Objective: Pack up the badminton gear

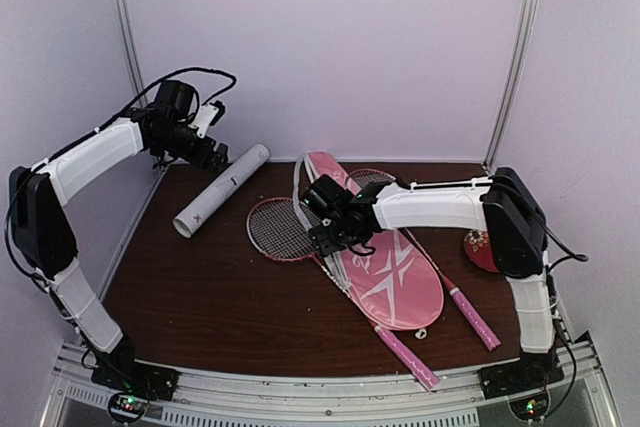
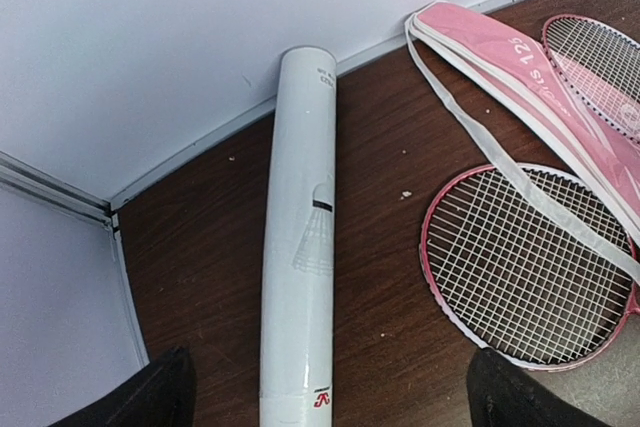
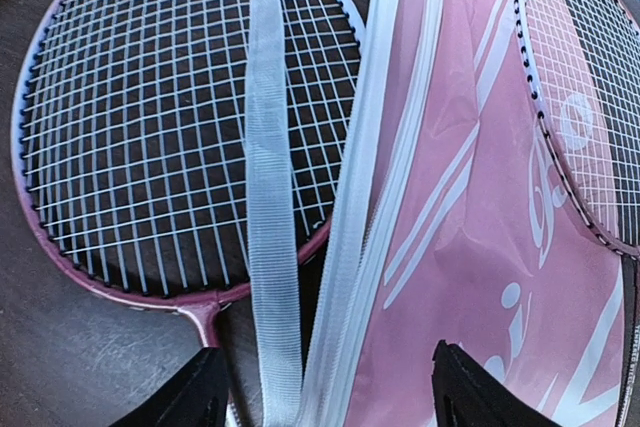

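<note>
Left arm (image 1: 95,157) is arching high over the far left of the counter (image 1: 200,287), its tool (image 1: 222,159) hanging released above the long white tube (image 1: 222,190). Right arm (image 1: 430,207) is extending leftward across the middle, its tool (image 3: 335,397) hovering with fingers apart over the pink cover (image 1: 385,257) edge and white strap (image 3: 270,197), grasping nothing. The cover is lying flat at centre. One racquet (image 1: 368,179) is resting on top of it, the other racquet (image 1: 280,229) just left of it, both outside. The tube is lying on its side, contents not discernible.
</note>
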